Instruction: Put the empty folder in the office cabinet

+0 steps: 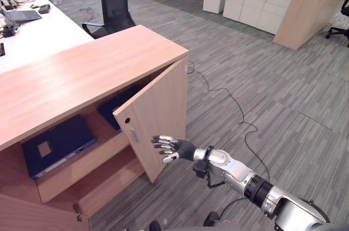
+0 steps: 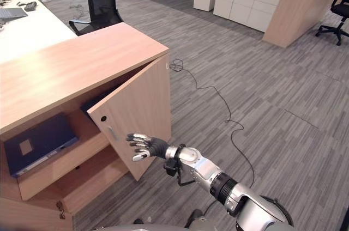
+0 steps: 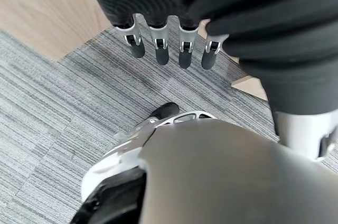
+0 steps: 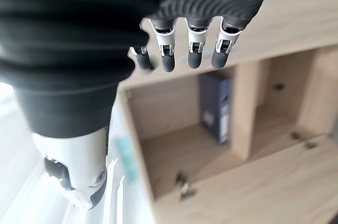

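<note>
in front of the half-open door [image 1: 158,116] of the wooden office cabinet [image 1: 82,73], left eye view first: the right hand [image 1: 173,148] reaches in from the lower right, fingers spread and straight, tips just beside the door's outer face, holding nothing. whether they touch the wood, can't tell. inside the cabinet, a dark blue folder [image 1: 57,144] lies flat on the upper shelf in the left compartment, and another dark folder [image 1: 117,108] sits further right behind the door. a black office chair [image 1: 112,13] stands beyond the cabinet, and a white desk [image 1: 38,35] runs along the left with a laptop [image 1: 22,16] on it. grey carpet floor [image 1: 262,95] everywhere, white drawer units [image 1: 253,5] at the far wall.

right eye view now, same scene: the hand level with the lower half of the door, below the small handle [image 2: 110,133], palm facing the panel, the blue folder showing clearly on its shelf.

left wrist view: the left hand [image 3: 169,49] hangs over the carpet, fingers straight and loose, empty, a strip of pale wood to one side.

right wrist view: the right hand's fingers straight in a row, and past them the open wooden compartments with a blue folder inside against a divider.
</note>
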### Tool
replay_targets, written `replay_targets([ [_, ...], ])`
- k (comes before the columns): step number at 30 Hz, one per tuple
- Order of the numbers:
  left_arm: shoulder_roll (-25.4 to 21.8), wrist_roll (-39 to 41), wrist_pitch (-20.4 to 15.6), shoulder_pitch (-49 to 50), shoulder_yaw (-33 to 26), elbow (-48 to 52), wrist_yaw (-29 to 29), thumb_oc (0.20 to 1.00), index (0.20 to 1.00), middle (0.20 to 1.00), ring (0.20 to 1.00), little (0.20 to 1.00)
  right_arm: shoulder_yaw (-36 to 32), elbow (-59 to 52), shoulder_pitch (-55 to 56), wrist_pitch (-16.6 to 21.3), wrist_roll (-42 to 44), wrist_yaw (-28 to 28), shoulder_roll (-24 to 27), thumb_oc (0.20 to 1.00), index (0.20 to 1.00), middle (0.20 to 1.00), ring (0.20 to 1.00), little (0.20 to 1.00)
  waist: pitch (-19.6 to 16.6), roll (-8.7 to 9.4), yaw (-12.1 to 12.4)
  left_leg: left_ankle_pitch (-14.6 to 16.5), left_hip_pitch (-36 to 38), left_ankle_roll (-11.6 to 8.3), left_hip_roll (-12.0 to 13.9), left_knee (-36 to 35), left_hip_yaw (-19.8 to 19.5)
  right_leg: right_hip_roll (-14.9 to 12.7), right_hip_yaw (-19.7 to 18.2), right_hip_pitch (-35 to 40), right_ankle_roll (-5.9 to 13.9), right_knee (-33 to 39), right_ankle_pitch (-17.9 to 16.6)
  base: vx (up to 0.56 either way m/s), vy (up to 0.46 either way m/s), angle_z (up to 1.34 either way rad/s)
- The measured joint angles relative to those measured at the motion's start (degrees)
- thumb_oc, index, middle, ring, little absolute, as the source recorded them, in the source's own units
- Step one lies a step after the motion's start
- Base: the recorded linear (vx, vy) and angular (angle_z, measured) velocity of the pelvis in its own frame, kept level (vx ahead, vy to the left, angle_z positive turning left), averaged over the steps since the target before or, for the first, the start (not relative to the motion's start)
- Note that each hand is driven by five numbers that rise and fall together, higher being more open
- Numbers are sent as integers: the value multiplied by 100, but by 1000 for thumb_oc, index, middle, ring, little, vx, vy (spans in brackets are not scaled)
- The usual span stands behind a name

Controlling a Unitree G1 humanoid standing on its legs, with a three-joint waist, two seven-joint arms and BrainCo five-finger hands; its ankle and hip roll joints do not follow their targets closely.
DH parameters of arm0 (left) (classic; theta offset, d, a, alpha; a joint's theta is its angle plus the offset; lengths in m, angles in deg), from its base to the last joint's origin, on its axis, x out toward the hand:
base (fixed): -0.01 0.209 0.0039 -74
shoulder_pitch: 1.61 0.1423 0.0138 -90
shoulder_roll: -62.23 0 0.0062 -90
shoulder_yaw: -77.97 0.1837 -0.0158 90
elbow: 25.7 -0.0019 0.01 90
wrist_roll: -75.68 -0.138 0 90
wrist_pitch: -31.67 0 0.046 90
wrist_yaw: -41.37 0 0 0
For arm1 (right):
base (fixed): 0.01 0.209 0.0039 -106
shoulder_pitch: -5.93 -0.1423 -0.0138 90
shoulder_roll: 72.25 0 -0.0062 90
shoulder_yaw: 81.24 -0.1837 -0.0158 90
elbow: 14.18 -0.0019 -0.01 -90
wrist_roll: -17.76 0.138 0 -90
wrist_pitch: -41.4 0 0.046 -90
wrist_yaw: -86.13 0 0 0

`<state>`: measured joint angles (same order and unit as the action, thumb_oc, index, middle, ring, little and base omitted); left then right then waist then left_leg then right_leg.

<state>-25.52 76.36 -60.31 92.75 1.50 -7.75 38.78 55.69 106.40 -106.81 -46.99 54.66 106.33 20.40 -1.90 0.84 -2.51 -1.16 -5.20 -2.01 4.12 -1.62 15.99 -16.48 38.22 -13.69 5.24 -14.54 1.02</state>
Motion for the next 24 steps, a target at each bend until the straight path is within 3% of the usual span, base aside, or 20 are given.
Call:
replay_targets([
  [2,4,2,3,33,5,7,-11,1000,1000,1000,1000,1000,-87,455,104,15,-233,-40,-65,1000,1000,1000,1000,1000,23,-34,13,-24,-1,35,-22,0,-23,-14,-5,3,-1,-4,-1,-72,88,8],
  [6,99,6,3,25,52,17,-61,1000,1000,1000,1000,1000,-977,2961,558,16,-1568,-445,-548,1000,1000,1000,1000,1000,100,-176,162,-111,106,146,-176,-5,-163,-214,57,149,-41,-183,48,-53,175,23],
  [7,167,9,3,18,91,44,-85,1000,1000,1000,1000,1000,-1359,3869,680,-127,-2095,-643,-600,1000,1000,1000,1000,1000,141,-274,216,-60,174,223,-303,-25,-275,-419,179,243,-26,-365,110,-1,178,55],
  [9,179,18,9,72,188,242,-115,1000,1000,1000,1000,1000,-1577,4057,869,-260,-2550,-800,-442,1000,1000,1000,1000,1000,199,-353,283,-21,197,277,-464,-10,-425,-642,229,296,-35,-576,170,32,158,62],
  [10,158,20,14,158,252,470,-178,1000,1000,1000,1000,1000,-2146,4462,897,-244,-2710,-934,-450,1000,1000,1000,1000,1000,190,-433,309,8,214,351,-605,11,-590,-866,241,360,-51,-806,171,33,97,77],
  [12,85,79,29,384,472,1006,-315,1000,1000,1000,1000,1000,-2306,4593,916,-323,-2744,-1146,-367,1000,1000,1000,1000,1000,292,-462,309,-29,375,428,-740,-13,-945,-1025,-103,500,-35,-1095,168,29,-13,98],
  [14,-38,145,75,646,548,1601,-372,1000,1000,1000,1000,1000,-2739,4660,925,-276,-2898,-1308,-407,1000,1000,1000,1000,1000,277,-538,283,-74,391,407,-750,57,-1417,-645,-1159,585,231,-925,477,-19,-88,113],
  [15,-145,218,129,659,587,1807,-434,1000,1000,1000,1000,1000,-2912,4726,921,-297,-2924,-1398,-412,1000,1000,1000,1000,1000,359,-555,353,-136,369,384,-712,56,-1731,-233,-1758,571,215,-874,701,-34,-152,129],
  [16,-165,288,158,656,590,1862,-452,1000,1000,1000,1000,1000,-2950,4756,876,-296,-2924,-1475,-411,1000,1000,1000,1000,1000,426,-546,357,-163,335,344,-683,108,-1901,3,-1969,597,204,-758,733,46,-192,129],
  [18,-245,343,212,675,648,2016,-522,1000,1000,1000,1000,1000,-2959,4863,880,-324,-2934,-1629,-421,1000,1000,1000,1000,1000,487,-528,439,-238,196,206,-636,132,-2435,460,-2106,614,50,-440,806,117,-227,135],
  [19,-239,344,226,694,675,2065,-554,1000,1000,1000,1000,1000,-2951,4958,937,-370,-2975,-1678,-389,1000,1000,1000,1000,1000,457,-511,457,-181,175,222,-621,112,-2614,517,-1885,766,-72,-284,831,104,-173,118],
  [22,-189,491,252,1180,510,2559,-605,1000,1000,1000,1000,1000,-2977,5084,943,-462,-3192,-1750,-379,1000,1000,1000,1000,1000,398,-526,810,-119,150,155,-444,91,-2710,635,-1521,919,-217,-405,1072,90,-262,74],
  [24,-182,570,350,1325,316,2693,-675,1000,1000,1000,1000,1000,-2965,5072,1006,-482,-3208,-1793,-430,1000,1000,1000,1000,1000,372,-432,963,-211,146,-61,-413,209,-2937,634,-1276,974,-347,-548,1246,28,-239,57],
])
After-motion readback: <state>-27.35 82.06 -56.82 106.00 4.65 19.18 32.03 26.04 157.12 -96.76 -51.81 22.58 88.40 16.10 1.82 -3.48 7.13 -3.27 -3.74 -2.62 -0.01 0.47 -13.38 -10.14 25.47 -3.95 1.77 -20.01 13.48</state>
